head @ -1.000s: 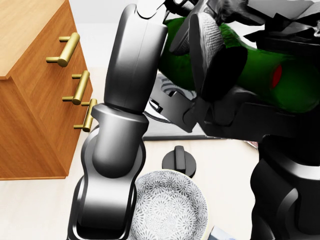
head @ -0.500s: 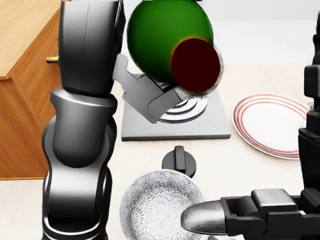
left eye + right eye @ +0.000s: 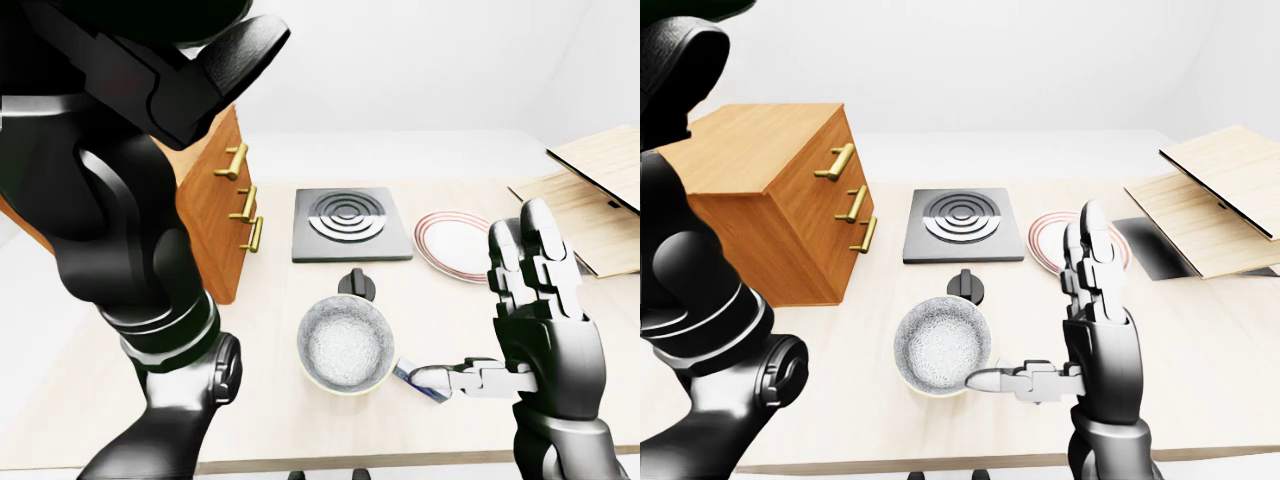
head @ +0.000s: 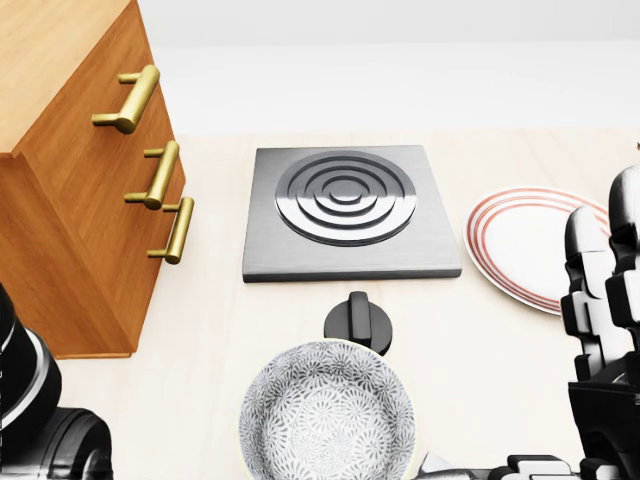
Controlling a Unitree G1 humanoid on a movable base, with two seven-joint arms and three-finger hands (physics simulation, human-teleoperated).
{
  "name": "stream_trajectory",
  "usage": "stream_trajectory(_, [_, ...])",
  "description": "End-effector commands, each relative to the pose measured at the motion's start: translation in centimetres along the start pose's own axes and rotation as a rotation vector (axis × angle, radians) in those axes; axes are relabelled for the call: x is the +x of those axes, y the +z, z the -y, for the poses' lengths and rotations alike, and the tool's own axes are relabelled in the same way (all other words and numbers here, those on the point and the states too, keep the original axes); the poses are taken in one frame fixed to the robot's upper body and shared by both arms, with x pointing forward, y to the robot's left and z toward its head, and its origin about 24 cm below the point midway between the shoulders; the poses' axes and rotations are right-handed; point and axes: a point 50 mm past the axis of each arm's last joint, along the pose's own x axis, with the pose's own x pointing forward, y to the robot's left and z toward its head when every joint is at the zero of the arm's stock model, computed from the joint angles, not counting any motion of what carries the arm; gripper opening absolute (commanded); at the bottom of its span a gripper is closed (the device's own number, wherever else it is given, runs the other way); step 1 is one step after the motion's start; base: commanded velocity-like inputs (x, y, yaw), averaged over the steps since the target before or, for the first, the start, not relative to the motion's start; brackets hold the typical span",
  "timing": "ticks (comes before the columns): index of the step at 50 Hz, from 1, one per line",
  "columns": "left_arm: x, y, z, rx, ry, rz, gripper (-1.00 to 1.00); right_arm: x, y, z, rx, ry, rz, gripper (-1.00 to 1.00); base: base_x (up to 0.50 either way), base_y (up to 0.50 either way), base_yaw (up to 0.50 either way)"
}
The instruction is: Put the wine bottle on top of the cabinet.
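The wooden cabinet (image 3: 770,200) with brass handles stands at the left of the table, its flat top (image 3: 755,135) bare. My left arm fills the left side of both eye views. My left hand (image 3: 200,60) is raised to the top left edge, above the cabinet's near corner. Only a dark green sliver of the wine bottle (image 3: 690,6) shows at the top edge of the right-eye view. The left fingers (image 3: 240,40) seem closed round it. My right hand (image 3: 1070,320) stands open at the lower right, fingers upright, thumb out to the left, holding nothing.
A patterned bowl (image 3: 940,345) sits near the table's bottom edge, with a black knob (image 3: 967,283) above it. Above that lies a grey hob plate (image 3: 962,222), with a red-rimmed plate (image 3: 1065,240) to its right. Wooden boards (image 3: 1220,190) lie at the far right.
The left arm has lifted the bottle up and left, out of the head view. The right hand has come off the bottle and dropped to the lower right, open.
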Motion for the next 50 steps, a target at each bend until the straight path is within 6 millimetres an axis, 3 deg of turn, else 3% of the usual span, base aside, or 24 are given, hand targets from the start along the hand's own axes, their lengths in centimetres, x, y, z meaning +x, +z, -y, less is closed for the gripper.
stream_trajectory(1, [5.4, 1.2, -4.6, -0.109, 0.125, 0.047, -1.00, -1.1, -4.1, -0.2, 0.054, -0.021, -0.204, 1.00, 0.00, 0.00, 0.00])
stream_trajectory(13, [5.5, -4.3, -10.3, 0.065, 0.207, -0.237, -1.00, -0.9, -5.3, -0.7, 0.057, -0.012, -0.239, 1.00, 0.00, 0.00, 0.00])
stream_trajectory(19, [4.1, -8.3, -14.4, 0.095, 0.335, -0.453, -1.00, -0.9, -5.4, -0.6, 0.052, -0.012, -0.242, 1.00, 0.00, 0.00, 0.00])
stream_trajectory(23, [1.3, -11.9, -16.5, 0.100, 0.399, -0.662, -1.00, -1.0, -5.5, -0.8, 0.054, -0.010, -0.252, 1.00, 0.00, 0.00, 0.00])
stream_trajectory(27, [-1.5, -14.3, -17.9, 0.107, 0.454, -0.824, -1.00, -1.0, -5.8, -1.0, 0.056, -0.006, -0.262, 1.00, 0.00, 0.00, 0.00])
stream_trajectory(37, [-6.7, -17.0, -19.0, 0.100, 0.512, -1.049, -1.00, -1.2, -6.0, -1.2, 0.053, -0.002, -0.277, 1.00, 0.00, 0.00, 0.00])
stream_trajectory(50, [-10.8, -18.4, -19.0, 0.083, 0.540, -1.201, -1.00, -1.3, -6.8, -1.8, 0.059, 0.015, -0.310, 1.00, 0.00, 0.00, 0.00])
